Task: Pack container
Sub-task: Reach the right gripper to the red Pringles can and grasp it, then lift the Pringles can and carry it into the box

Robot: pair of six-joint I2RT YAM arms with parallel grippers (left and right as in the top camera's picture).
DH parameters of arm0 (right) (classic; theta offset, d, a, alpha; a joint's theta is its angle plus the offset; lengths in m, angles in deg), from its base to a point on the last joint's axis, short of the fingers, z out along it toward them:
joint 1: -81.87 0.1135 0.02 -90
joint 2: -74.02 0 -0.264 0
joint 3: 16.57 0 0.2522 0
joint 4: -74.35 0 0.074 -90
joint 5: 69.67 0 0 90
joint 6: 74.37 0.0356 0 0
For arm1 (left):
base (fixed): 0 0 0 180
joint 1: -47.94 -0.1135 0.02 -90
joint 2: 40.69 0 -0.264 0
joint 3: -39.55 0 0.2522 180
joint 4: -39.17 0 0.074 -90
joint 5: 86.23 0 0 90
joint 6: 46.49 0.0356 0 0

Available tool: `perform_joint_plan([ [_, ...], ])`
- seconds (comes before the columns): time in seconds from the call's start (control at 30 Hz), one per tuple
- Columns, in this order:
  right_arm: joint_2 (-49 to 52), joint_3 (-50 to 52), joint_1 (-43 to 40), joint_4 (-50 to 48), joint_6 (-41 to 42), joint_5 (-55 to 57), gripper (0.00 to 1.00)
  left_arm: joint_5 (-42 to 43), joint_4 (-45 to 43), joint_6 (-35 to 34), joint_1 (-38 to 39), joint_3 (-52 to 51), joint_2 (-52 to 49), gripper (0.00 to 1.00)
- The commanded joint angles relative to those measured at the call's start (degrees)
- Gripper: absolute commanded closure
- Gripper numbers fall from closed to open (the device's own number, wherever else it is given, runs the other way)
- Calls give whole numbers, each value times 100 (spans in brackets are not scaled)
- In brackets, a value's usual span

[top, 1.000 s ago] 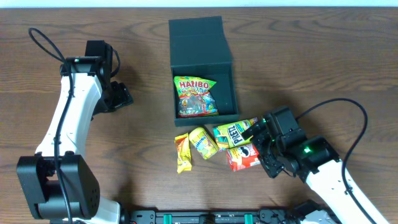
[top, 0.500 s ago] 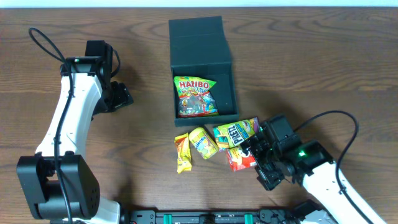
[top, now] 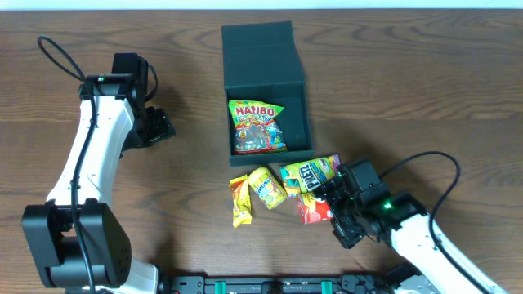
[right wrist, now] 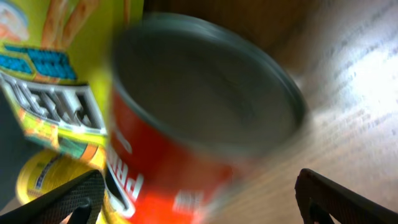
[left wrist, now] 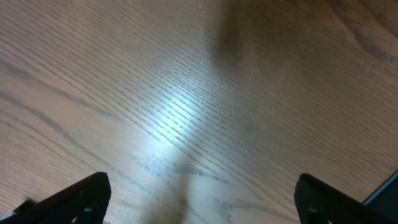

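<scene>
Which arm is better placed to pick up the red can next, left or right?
Right. Its open gripper is right at the red can, which fills the wrist view between the fingers. The left gripper hangs over bare table, far across from the can.

The container (top: 263, 53) is matte dark teal-black, the bag (top: 257, 126) in it yellow with red lettering, the can (right wrist: 186, 124) red with a grey lid, the packet (top: 306, 173) green-yellow, the desk (top: 409, 82) brown with fine grain.
</scene>
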Motion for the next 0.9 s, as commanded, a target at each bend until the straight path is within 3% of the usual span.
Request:
perform_joint_plan([
  [0.0,321,127,-7,-120,94,181,2,2,15,-24,-17,-24,-24,5],
  [0.4,638,127,267,-424,415,168,4,4,15,-24,-17,-24,-24,5],
  [0.5,638,127,345,-485,525,177,9,2,15,-24,-17,-24,-24,5],
  [0.73,640,127,518,-505,455,391,34,2,15,-24,-17,-24,-24,5],
  [0.87,638,127,575,-505,302,431,37,2,15,-24,-17,-24,-26,5],
])
